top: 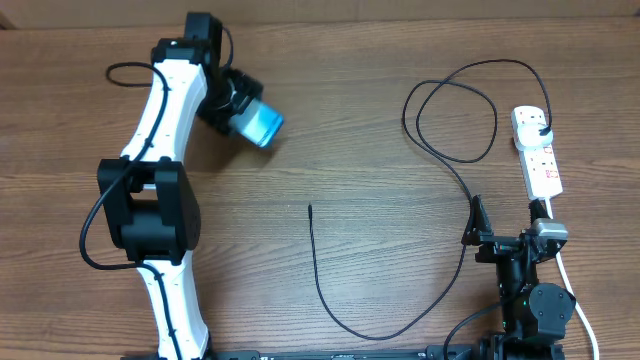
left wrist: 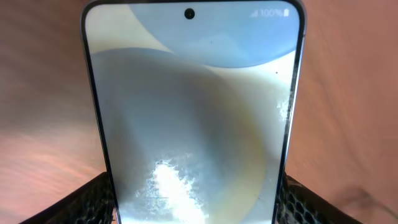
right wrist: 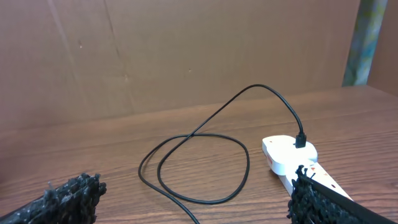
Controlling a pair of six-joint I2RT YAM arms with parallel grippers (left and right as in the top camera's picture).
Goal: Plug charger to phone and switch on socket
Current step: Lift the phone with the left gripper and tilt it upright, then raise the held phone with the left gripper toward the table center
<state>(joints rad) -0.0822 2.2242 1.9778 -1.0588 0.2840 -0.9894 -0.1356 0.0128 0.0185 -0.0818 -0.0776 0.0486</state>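
Currently, at the left of the tabletop [top: 330, 120], the left hand [top: 250, 115] is gripping the phone [left wrist: 193, 112] by its lower part, fingers [left wrist: 93, 200] pressing on its two long edges, probably to keep it steady and offered up for the cable. The phone is sitting in that grip with its screen facing the wrist camera and its long axis running straight out from the hand. The end with the small camera hole [left wrist: 189, 13] is pointing away from the wrist, toward the middle of the tabletop, while the opposite end, where I am judging the charging port to be, is hiding between the fingers. Whether it is resting on the wood or hanging above it, I cannot tell. Further right, the plug tip [top: 310, 208] of the cable [top: 320, 290] is lying free on the wood, well apart from the phone, its last stretch running nearly straight and pointing toward the far edge. From there the cable is sweeping round by the near edge, climbing the right side, looping, and ending in the black plug [right wrist: 300, 142] already sitting in a white charger block on the far end of the power strip [top: 543, 170]. The right hand [right wrist: 189, 194] is hovering just short of the strip with its fingers spread wide and nothing between them, seemingly placed to reach either the cable or the red switches [top: 541, 155], whose setting is too small to read.
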